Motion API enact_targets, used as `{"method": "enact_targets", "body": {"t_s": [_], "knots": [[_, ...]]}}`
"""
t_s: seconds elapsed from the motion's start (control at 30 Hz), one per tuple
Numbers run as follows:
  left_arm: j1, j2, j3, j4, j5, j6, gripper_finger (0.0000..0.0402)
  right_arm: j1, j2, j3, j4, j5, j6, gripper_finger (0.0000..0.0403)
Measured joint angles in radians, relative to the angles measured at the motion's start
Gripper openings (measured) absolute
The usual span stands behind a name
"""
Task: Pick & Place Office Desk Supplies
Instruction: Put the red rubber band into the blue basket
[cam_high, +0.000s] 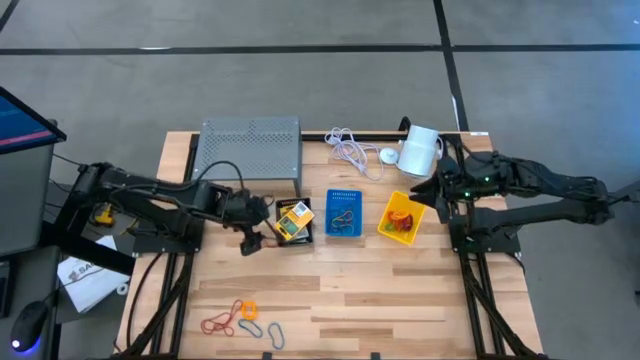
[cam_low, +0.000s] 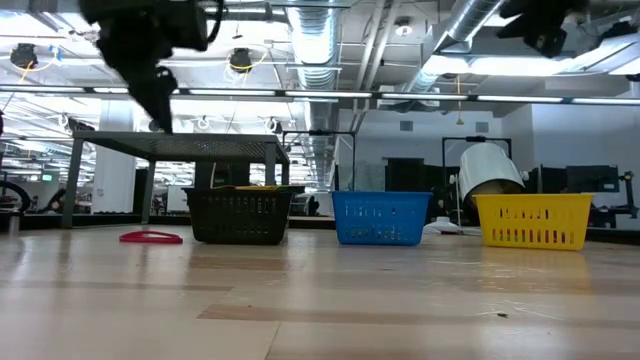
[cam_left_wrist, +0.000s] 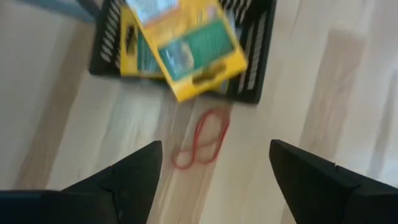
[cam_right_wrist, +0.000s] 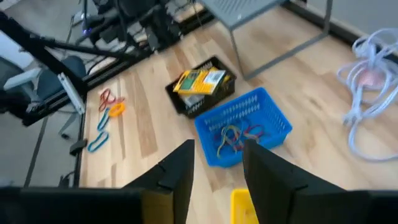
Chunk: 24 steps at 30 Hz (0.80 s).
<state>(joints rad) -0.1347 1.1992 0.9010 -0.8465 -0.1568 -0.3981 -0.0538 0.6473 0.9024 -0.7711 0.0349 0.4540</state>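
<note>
Between my left gripper's wide-apart, empty fingers I see a red loop on the wood, long axis toward the black bin at upper frame; right gripper narrowly parted, empty.

2 matte-black jointed arms with black cables; a green light glows on the right arm.
</note>
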Motion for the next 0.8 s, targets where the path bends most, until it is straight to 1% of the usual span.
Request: {"method": "enact_targets", "body": {"t_s": [0.07,0.2,0.37,0.6,0.8], "knots": [[-0.012,0.022,-0.013,-0.009,-0.004,0.0,0.0286,0.023,-0.001,0.0,-0.003,0.0,0.015,0.0124],[-0.032,0.071,-0.044,0.0,-0.055,0.033,0.0285,0.063,-0.018,0.0,-0.003,0.0,0.023,0.0121],[-0.033,0.161,-0.076,0.003,-0.058,0.079,0.0285,0.094,-0.074,0.0,-0.002,0.001,0.055,0.0121],[-0.033,0.28,-0.081,0.103,-0.062,0.174,0.0285,0.13,-0.144,0.0,-0.007,0.045,0.071,0.0121],[-0.031,0.354,-0.081,0.122,-0.062,0.191,0.0285,0.155,-0.167,0.0,-0.007,0.045,0.079,0.012]]}}
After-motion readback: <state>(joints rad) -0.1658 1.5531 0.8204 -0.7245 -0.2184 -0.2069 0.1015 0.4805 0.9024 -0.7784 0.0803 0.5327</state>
